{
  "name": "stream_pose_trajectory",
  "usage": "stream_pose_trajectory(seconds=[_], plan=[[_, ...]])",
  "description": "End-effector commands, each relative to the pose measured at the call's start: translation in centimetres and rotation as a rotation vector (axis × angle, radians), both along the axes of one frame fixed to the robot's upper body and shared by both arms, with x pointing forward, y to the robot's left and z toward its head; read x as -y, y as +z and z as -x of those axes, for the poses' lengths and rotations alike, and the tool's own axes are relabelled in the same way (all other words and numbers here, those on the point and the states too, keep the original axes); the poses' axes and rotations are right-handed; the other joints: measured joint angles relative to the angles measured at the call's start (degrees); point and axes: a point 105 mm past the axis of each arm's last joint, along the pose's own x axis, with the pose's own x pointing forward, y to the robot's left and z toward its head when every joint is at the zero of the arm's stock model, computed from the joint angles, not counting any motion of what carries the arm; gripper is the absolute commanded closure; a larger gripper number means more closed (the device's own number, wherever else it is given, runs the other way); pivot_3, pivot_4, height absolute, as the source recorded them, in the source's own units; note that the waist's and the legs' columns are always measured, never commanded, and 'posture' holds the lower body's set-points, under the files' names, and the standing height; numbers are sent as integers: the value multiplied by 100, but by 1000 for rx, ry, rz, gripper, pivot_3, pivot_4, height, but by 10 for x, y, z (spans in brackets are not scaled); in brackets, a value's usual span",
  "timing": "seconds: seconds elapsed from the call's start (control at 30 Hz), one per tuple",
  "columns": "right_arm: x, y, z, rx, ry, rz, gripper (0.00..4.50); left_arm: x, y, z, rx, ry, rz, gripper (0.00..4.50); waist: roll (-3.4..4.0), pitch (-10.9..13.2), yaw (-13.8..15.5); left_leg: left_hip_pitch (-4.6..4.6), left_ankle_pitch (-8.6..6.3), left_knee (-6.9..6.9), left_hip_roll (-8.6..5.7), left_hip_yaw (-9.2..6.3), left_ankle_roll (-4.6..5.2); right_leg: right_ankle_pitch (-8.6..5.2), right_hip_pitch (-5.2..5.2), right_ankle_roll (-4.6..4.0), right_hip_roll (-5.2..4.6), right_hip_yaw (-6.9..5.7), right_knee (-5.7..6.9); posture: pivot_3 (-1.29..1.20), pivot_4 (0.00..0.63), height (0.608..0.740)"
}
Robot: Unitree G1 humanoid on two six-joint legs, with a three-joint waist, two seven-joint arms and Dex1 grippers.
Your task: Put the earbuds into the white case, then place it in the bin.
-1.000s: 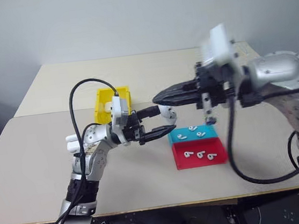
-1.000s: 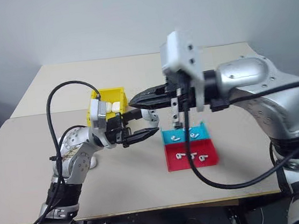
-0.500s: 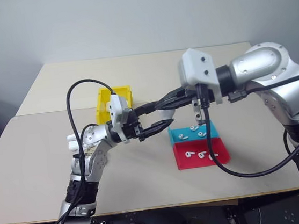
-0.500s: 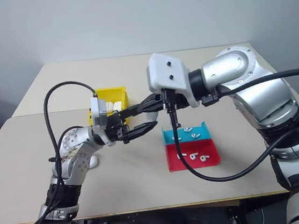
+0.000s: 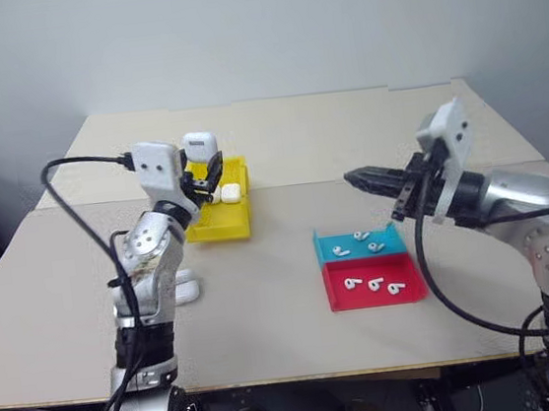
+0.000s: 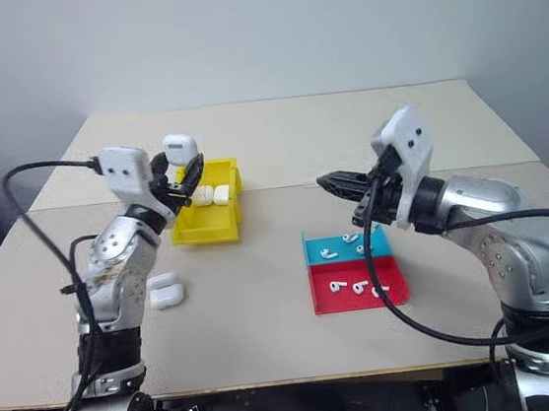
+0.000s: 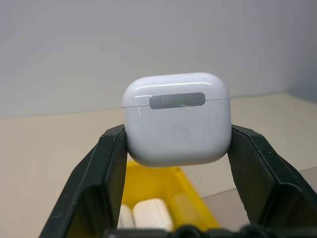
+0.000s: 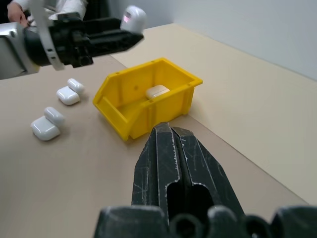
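My left gripper is shut on the white case, closed lid up, held in the air just above the back of the yellow bin. Its black fingers clamp the case from both sides. Two more cases lie inside the bin. My right gripper hovers shut and empty over the table, right of the bin and behind the tray. Several earbuds lie in the teal-and-red tray.
Loose white cases lie on the table at the near left, beside my left arm. A black cable loops off each forearm. The tan tabletop has a seam running across it behind the tray.
My left gripper swung with the case from the table's middle to the left and back, over the bin. My right gripper pulled away to the right and lower, staying shut.
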Motion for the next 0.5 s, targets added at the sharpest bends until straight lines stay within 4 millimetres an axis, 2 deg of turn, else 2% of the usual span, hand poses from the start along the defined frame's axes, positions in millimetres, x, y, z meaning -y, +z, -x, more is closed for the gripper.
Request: stream_pose_trajectory(seconds=[0.03,0.37,0.5], plan=[[-4,9,6,65,3,10,4458,7,-1,-11,-10,25,-55,1731,0,0,-9,-1,0,0,0,0,0,0,-1,0,0,-1,0,0,150,740],[-8,4,11,31,37,46,4458,4,-9,-20,-43,71,-30,1731,-1,0,-61,-5,0,1,0,0,0,0,0,0,-1,-1,-6,0,150,740],[-10,5,12,25,50,36,4500,0,-9,-19,-64,86,-41,456,0,0,-63,-5,0,1,0,-1,0,0,-1,0,-1,-2,-3,0,150,740]])
